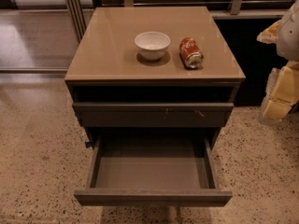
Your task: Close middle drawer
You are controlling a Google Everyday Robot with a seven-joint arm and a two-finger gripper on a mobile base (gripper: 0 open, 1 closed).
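Camera view: a grey-brown cabinet (154, 81) stood on a speckled floor (37, 153), seen from the front and above. The middle drawer (153, 198) was the lowest part of the cabinet in sight and was pulled well out from the cabinet's front. Its plain front board lay nearest the camera and its smooth grey tray was bare and open to view. It ran nearly as wide as the cabinet.

Just above it, flush with the cabinet's face, sat a taller drawer front (117, 115) that bore small pale scratch marks near its upper edge. Above that a dark recessed gap (154, 94) ran under the cabinet's top.

On the tabletop (107, 55) of the cabinet a white bowl (152, 45) stood upright near the middle. A red soda can (191, 53) lay on its side just beside the bowl, toward the cabinet's right edge and apart from the bowl.

The end effector (280, 99) showed as pale cream-coloured parts at the frame's right edge. It was off the cabinet's right side, higher than the tabletop and well apart from the middle drawer. Whether it was open or closed could not be told, and nothing could be seen in its hold
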